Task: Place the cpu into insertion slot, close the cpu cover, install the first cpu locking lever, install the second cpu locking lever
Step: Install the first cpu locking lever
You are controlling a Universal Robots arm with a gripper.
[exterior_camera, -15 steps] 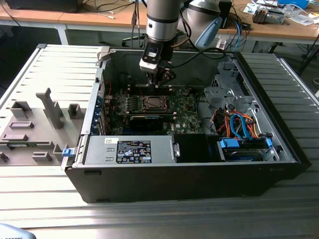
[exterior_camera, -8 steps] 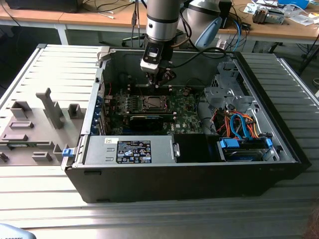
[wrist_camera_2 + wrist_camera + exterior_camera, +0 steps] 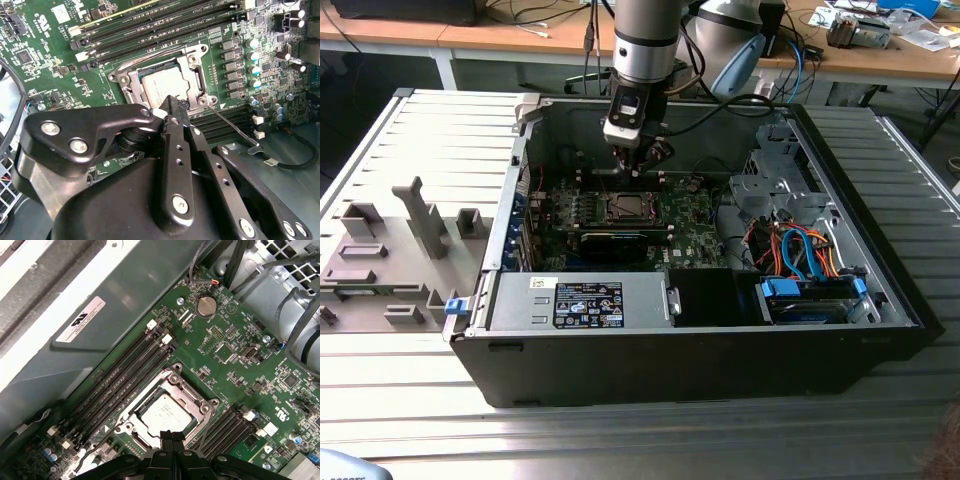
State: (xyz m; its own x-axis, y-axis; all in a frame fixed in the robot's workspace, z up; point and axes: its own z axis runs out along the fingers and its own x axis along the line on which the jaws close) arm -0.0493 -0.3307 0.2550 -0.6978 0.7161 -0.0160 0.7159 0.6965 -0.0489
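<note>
Hanging right over the insertion slot (image 3: 628, 207) near the middle of the motherboard (image 3: 235, 370), the gripper (image 3: 171, 436) has its fingers pressed together, grasping nothing. The cpu (image 3: 165, 412) lies seated in the slot, with the cpu cover (image 3: 194, 394) flat around it. A thin wire lever (image 3: 232, 126) juts from one corner.

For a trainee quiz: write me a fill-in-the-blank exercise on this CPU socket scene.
The cpu lies in the insertion slot, metal top facing ___. The cpu cover is ___ over it. The gripper, at the slot's edge, has its fingers ___. The circuit board is coloured ___.
Missing words: up; closed; shut; green.
</note>
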